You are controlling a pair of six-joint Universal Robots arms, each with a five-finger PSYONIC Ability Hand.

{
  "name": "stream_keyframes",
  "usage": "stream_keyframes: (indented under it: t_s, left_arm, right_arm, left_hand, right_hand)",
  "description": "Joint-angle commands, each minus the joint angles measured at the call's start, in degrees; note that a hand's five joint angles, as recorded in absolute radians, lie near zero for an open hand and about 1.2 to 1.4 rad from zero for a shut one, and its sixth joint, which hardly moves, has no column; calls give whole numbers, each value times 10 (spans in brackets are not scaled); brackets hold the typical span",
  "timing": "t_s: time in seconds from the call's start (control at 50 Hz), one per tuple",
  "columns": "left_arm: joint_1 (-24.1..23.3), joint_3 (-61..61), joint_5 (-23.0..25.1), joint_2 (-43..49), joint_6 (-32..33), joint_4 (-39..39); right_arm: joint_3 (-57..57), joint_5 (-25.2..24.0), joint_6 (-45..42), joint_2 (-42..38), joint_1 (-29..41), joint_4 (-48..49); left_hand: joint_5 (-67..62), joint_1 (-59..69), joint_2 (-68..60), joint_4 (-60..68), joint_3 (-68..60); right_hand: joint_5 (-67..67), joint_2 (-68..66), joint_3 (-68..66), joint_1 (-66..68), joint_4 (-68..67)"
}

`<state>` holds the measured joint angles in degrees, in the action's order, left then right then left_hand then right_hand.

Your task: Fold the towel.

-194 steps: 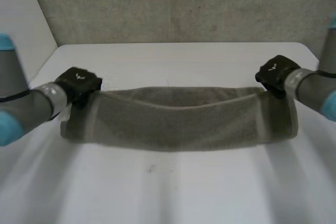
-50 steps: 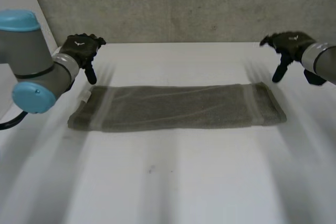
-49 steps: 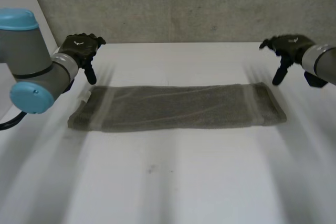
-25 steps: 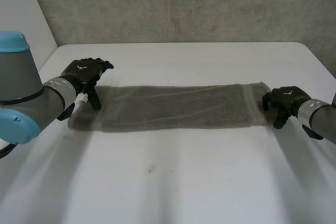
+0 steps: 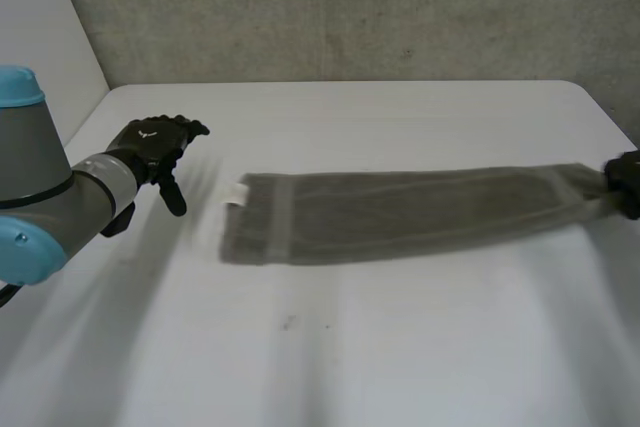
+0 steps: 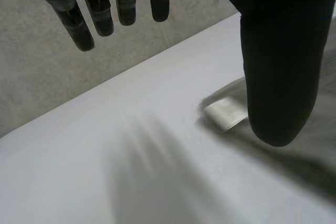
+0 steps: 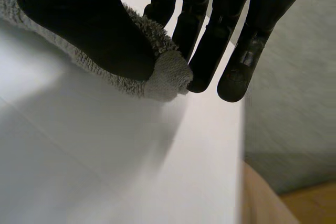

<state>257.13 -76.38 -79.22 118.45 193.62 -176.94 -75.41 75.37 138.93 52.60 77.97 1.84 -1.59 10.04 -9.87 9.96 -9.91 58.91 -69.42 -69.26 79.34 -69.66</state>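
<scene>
The grey towel (image 5: 400,212) lies as one long folded strip across the white table (image 5: 380,347). My right hand (image 5: 628,182) is at the strip's right end, by the table's right side. In the right wrist view its thumb (image 7: 89,30) and straight fingers pinch the towel's end (image 7: 165,74). My left hand (image 5: 150,147) hovers open to the left of the towel, with a gap between them. In the left wrist view the towel's white tag (image 6: 226,113) lies beside the thumb (image 6: 278,51).
A grey wall (image 5: 350,7) stands behind the table. The table's right edge (image 7: 242,129) runs just past my right hand's fingertips, with floor (image 7: 268,198) beyond it. Bare tabletop stretches in front of the towel.
My right hand came down, shut on the towel's right end and dragged the strip to the right. The towel's left end slid away from my left hand, which stayed open.
</scene>
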Motion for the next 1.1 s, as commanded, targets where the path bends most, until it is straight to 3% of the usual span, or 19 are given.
stream_keyframes:
  t_s: [0.02, 0.1, 0.14, 0.2, 0.24, 0.26, 0.3, 0.32, 0.36, 0.52, 0.62, 0.72, 0.76, 0.8, 0.9, 1.1]
  left_arm:
    - [9, -20, 0, -18, 0, -2]
    - [9, -27, 0, -23, 0, -4]
    - [8, -33, 0, -30, 0, -8]
    - [8, -37, 0, -33, 0, -8]
    - [8, -42, 0, -39, -1, -9]
    - [8, -42, 0, -39, -1, -9]
    - [8, -50, 0, -47, -1, -13]
    - [8, -50, 0, -47, -1, -13]
    - [8, -60, 0, -54, -1, -23]
    - [10, -78, -1, -58, -1, -38]
    - [13, -82, 0, -58, -1, -42]
    - [14, -83, 0, -57, -1, -42]
    - [14, -83, 0, -57, -1, -43]
    - [14, -83, 0, -57, -1, -43]
    - [11, -83, 0, -57, -1, -47]
    - [5, -87, 0, -57, -2, -51]
  right_arm:
    - [35, -6, -46, 27, -30, -36]
    - [65, -6, -23, 51, 9, -40]
    - [104, -6, 11, 60, 89, -40]
    - [127, -6, 27, 57, 133, -40]
    - [162, -6, 46, 37, 224, -40]
    - [162, -6, 46, 37, 224, -40]
    - [195, -6, 49, 9, 322, -39]
    - [195, -6, 49, 9, 322, -39]
    - [232, -5, 50, -33, 413, -39]
    - [311, -2, 79, -161, 538, -39]
    - [337, -1, 95, -209, 571, -42]
    - [331, -1, 123, -194, 573, -58]
    - [314, -3, 166, -151, 566, -73]
    - [314, -3, 166, -151, 566, -73]
    - [203, -8, 229, -31, 456, -77]
    - [0, -25, 217, 44, 336, -69]
  left_hand:
    - [12, 3, -5, 4, -5]
    - [12, 3, -5, 4, -5]
    - [12, 3, -5, 4, -5]
    - [14, 2, -3, 3, -3]
    - [14, 2, -3, 3, -3]
    - [14, 2, -3, 3, -3]
    - [14, 2, -3, 3, -3]
    - [14, 2, -3, 3, -3]
    - [14, 2, -3, 3, -3]
    - [14, 2, -3, 3, -3]
    - [14, 2, -3, 3, -3]
    - [14, 2, -3, 3, -3]
    - [14, 2, -3, 3, -3]
    - [14, 2, -3, 3, -3]
    - [14, 2, -3, 3, -3]
    - [14, 2, -3, 3, -3]
  right_hand:
    - [111, -106, -107, 7, -103]
    - [111, -106, -107, 7, -103]
    - [111, -106, -107, 7, -103]
    - [111, -106, -107, 7, -103]
    - [111, -106, -107, 7, -103]
    - [111, -106, -107, 7, -103]
    - [111, -106, -107, 7, -103]
    - [111, -106, -107, 7, -103]
    - [111, -106, -107, 7, -103]
    - [111, -106, -107, 7, -103]
    - [111, -106, -107, 7, -103]
    - [110, -105, -106, 6, -102]
    - [-589, 594, 593, -693, 597]
    - [-589, 594, 593, -693, 597]
    - [-589, 594, 593, -693, 597]
    - [-589, 594, 593, -693, 597]
